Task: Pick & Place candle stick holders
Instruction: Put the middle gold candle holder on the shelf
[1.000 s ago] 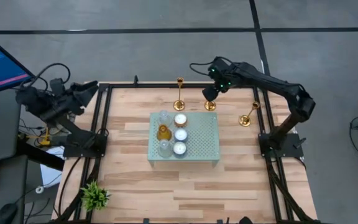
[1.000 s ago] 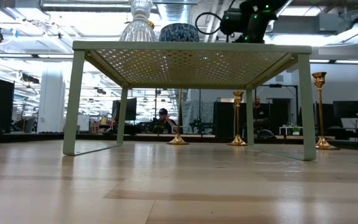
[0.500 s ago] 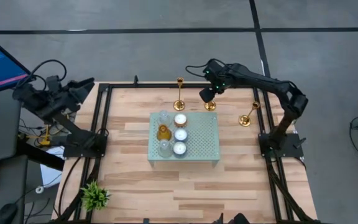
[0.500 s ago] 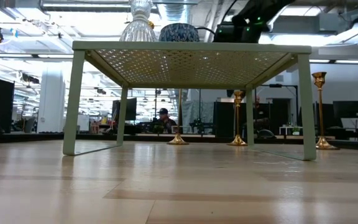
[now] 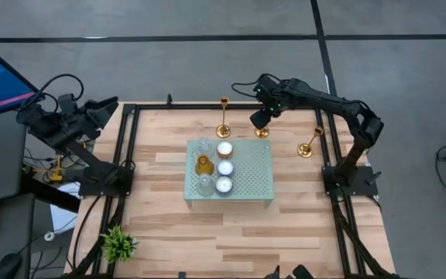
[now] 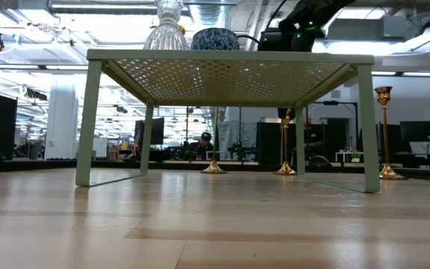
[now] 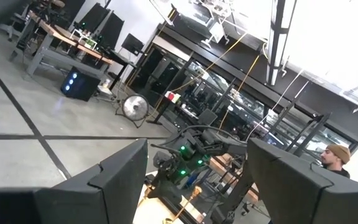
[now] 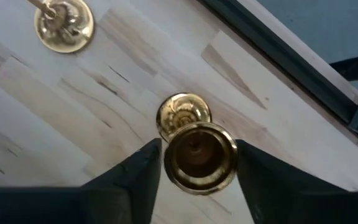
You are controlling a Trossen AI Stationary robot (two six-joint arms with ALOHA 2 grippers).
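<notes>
A: Item: middle candlestick (image 8: 199, 155), bench's far edge. Status?

B: Right hand (image 5: 260, 120) straddles its cup, fingers narrowing, no grip yet. Left hand (image 5: 103, 111) idle, wide. Risk: you close off-centre, it tips.

The right gripper (image 5: 260, 119) has come lower over the middle candlestick (image 8: 199, 154) and moved a little toward nine o'clock on the table. Its fingers (image 8: 138, 171) now stand closer together, one at each side of the gold cup. The left gripper (image 5: 107, 109) has shifted slightly toward twelve o'clock, outside the table.
</notes>
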